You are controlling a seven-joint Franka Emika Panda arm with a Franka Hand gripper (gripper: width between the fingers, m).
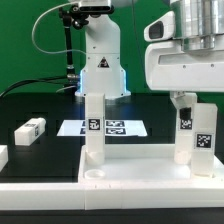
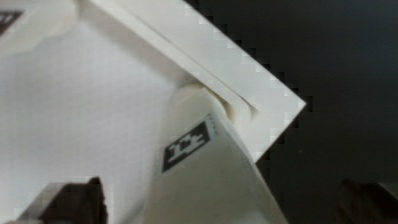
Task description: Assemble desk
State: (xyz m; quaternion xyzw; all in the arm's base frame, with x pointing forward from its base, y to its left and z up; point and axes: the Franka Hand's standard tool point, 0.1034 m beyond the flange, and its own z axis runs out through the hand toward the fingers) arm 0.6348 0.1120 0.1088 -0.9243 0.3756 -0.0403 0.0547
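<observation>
Three legs, exterior view: left leg point(image 1: 93, 125) and two right legs all stand upright on the desk panel point(image 1: 130, 185), long axes vertical, tags facing the camera.
Desk panel, exterior view: lies flat across the foreground on the black tabletop point(image 1: 40, 105), long axis running from the exterior view's left to its right; raised rim visible along the near edge.
Leg positions: the left leg is near the panel's left corner and the two right legs are toward its right end, well apart from the left one.
Loose leg, exterior view: loose leg point(image 1: 30, 130) lies on its side on the tabletop, left of the panel, apart from it.
Gripper, exterior view: gripper point(image 1: 190, 97) hangs directly over the top of a right leg; the jaw gap cannot be read here.
Surroundings, exterior view: marker board point(image 1: 113, 127) lies flat behind the panel, behind the left upright leg as seen; arm base point(image 1: 100, 60) stands behind it; a white piece point(image 1: 3, 158) is cut off at the left edge.
Obstructions: the gripper body hides the area behind the right legs.
Gripper, wrist view: gripper point(image 2: 222, 200) is spread wide, grasping nothing; dark fingers point(image 2: 71, 200) sit either side of the leg, with a clear gap on one side.
One right leg, wrist view: seen from above, its tag visible, standing in the panel's corner.
Desk panel, wrist view: the rim point(image 2: 222, 75) forms a corner beside the leg, with black tabletop beyond.
</observation>
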